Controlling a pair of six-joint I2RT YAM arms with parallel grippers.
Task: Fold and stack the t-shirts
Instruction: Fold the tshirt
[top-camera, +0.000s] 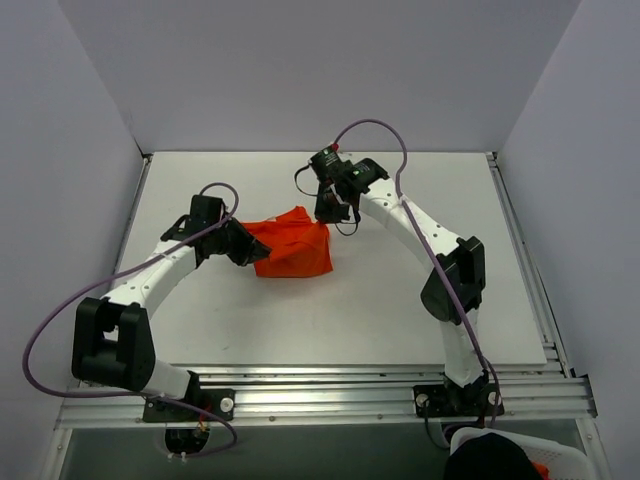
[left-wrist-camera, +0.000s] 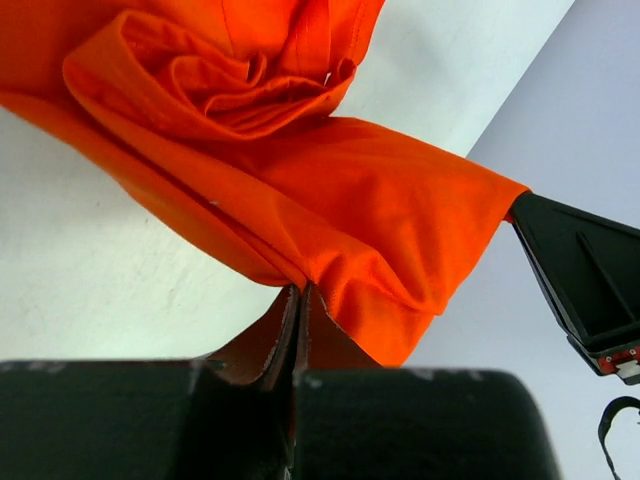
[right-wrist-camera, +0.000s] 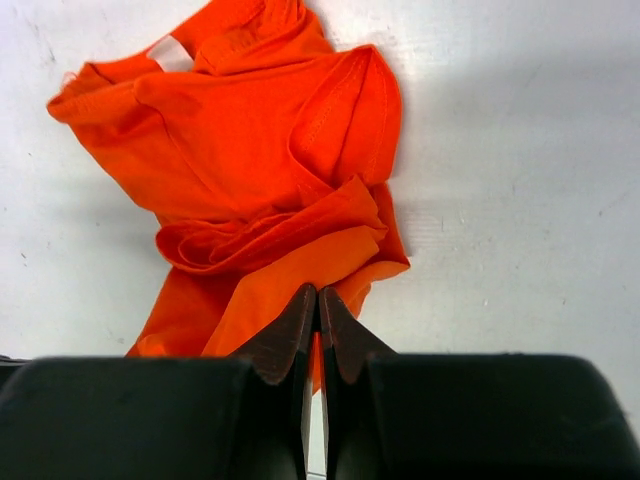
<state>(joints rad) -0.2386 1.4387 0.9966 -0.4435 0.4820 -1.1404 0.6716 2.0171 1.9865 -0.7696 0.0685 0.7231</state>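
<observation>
Jaws on orange t-shirt (right-wrist-camera: 250, 170), white label (right-wrist-camera: 170, 53)

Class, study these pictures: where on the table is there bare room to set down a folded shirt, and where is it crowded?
Bare table lies between the t-shirt and the near rail, also right of the right arm. Crowded: the middle, where left claw and right claw pinch the cloth.

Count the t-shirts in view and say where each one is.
1. The orange t-shirt hangs crumpled over the table, pinched by the left gripper at its left edge and the right gripper at its far right corner. More could hide under its folds.
</observation>
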